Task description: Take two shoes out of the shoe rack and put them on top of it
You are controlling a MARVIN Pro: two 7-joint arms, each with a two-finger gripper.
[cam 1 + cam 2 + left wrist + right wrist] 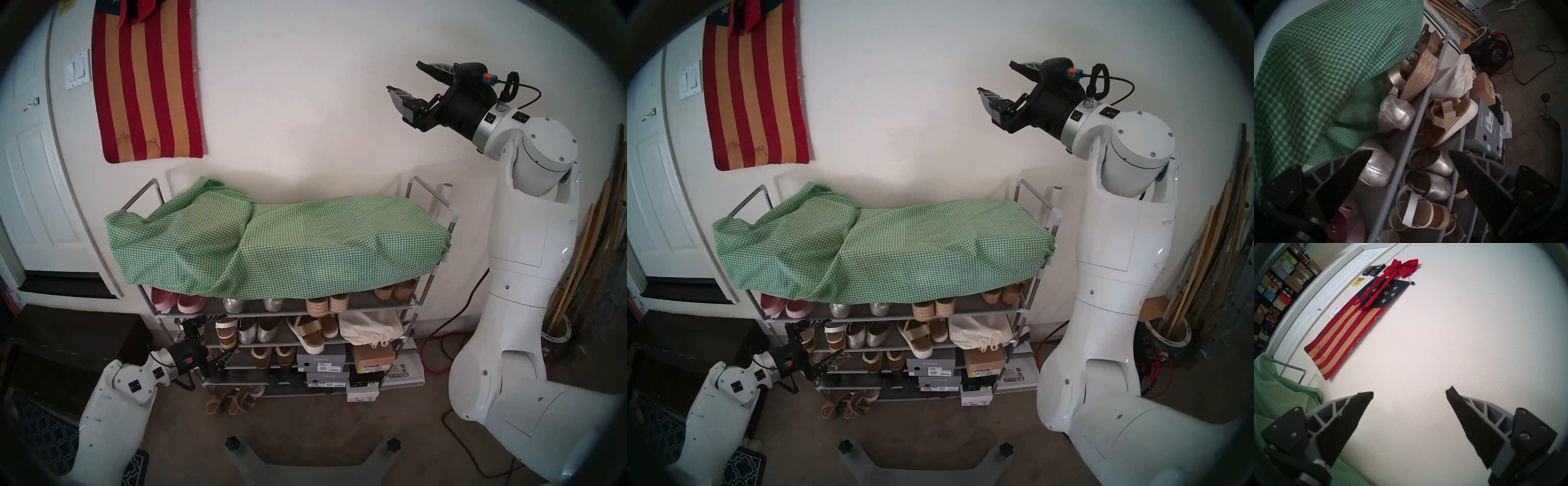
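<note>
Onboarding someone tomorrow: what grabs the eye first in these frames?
The green checked cloth draped over the top of the shoe rack, hiding that shelf. Above its right end the right gripper hangs open and empty before the bare wall. Low at the rack's left end, the left gripper is open by the silver perforated flats.

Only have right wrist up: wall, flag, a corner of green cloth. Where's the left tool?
Observer: The left tool is low at the shoe rack's left end, open and empty.
Operator: Targets?
Observer: The two shoes sit on the tier just under the top, heels outward, right of the pink slip-ons.
Operator: Top free?
Observer: No. The green checked cloth covers the whole top tier and bulges unevenly.
</note>
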